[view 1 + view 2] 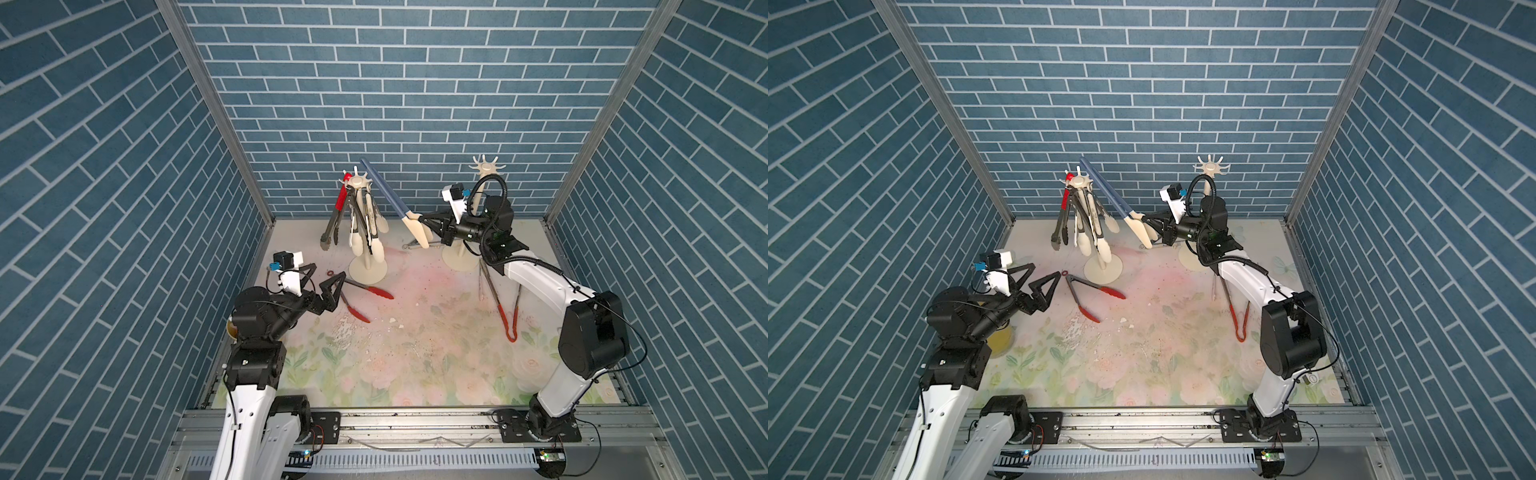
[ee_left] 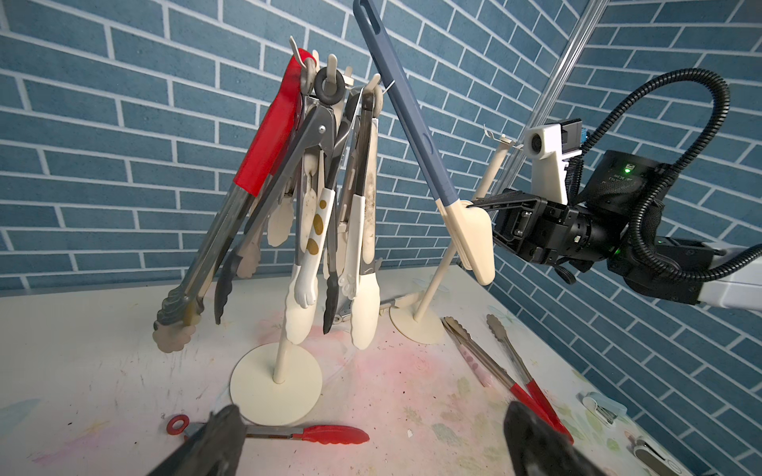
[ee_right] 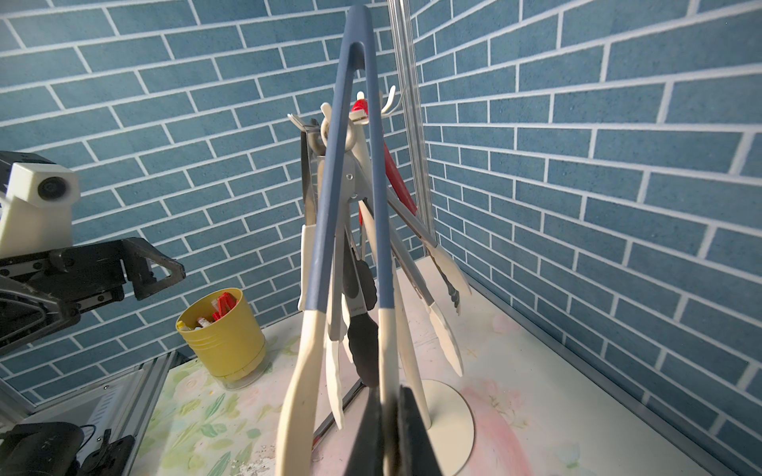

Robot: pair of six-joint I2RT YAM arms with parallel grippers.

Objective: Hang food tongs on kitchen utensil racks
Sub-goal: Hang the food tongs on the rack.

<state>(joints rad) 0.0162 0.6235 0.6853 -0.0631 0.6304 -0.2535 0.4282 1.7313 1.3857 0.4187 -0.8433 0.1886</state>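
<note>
The right claw (image 1: 422,218) is clamped tight on one cream tip of the blue tongs (image 1: 384,187). It holds them in the air at a slant, hinge end uppermost and just beside the head of the loaded rack (image 1: 358,181) at the back of the tabletop (image 1: 415,353) (whether the blue handle actually touches one of the hooks I cannot tell). In the right wrist view the two blue arms spread in a V, and the rack's head shows between them. That rack carries a crowd of hung tongs (image 2: 264,152), red-handled, grey, black and cream ones, dangling tips down around its post. The left claw (image 1: 326,272) stands wide apart and grips nothing. It hovers high at the left, well above the red-tipped tongs (image 1: 365,293), which lie splayed open on the tabletop just in front of the loaded rack's base. A red-handled pair (image 1: 505,316) lies flat on the tabletop beside the right arm, well apart from the red-tipped ones. The second rack (image 1: 485,167) stands behind the right arm, its ring of hooks showing above it. A yellow cup (image 3: 222,329) sits at the left edge of the tabletop, close to the left arm.
</note>
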